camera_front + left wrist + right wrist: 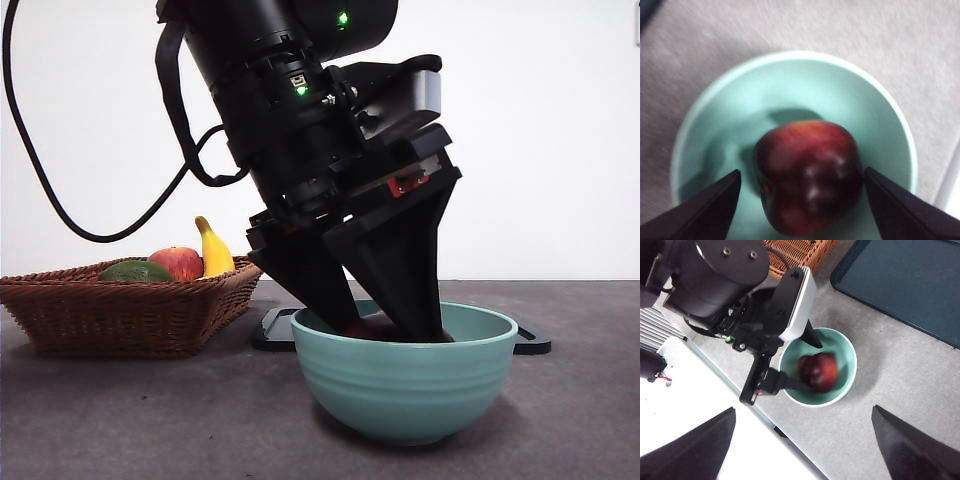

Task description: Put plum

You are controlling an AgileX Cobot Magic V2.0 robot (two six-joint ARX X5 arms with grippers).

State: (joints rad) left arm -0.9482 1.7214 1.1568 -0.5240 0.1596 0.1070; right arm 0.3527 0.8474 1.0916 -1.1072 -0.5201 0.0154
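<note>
The plum sits inside the pale green bowl, resting on the bowl's bottom. The left gripper reaches down into the bowl with its 2 jaws spread to either side of the fruit; the left wrist view shows a gap between each jaw and the plum, so the claw is released. The right gripper hangs high above the table, jaws wide apart and holding nothing. A wicker basket with a banana, an apple and a green fruit stands beside the bowl, and a dark tray lies behind it.
</note>
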